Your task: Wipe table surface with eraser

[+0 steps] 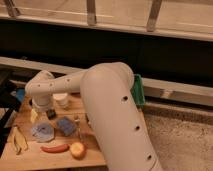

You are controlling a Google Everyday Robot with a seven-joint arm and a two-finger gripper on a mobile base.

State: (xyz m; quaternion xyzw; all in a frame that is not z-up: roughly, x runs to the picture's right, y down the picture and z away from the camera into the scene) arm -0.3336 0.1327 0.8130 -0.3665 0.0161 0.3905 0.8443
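Observation:
The table surface [25, 155] is a light brown wooden top at the lower left. My big white arm reaches from the lower right across it to the left. The gripper [43, 107] hangs under the wrist over the table's back left part. The eraser [51, 114], a small black block, lies on the wood just right of the gripper and below it. I cannot tell whether they touch.
A white cup [62, 100] stands behind the eraser. A blue sponge [66, 125], a grey-blue round thing [43, 131], a yellow piece [34, 116], a red pepper [54, 148], a round fruit [77, 150] and yellow tongs [19, 140] lie around. A green tray [138, 90] shows behind the arm.

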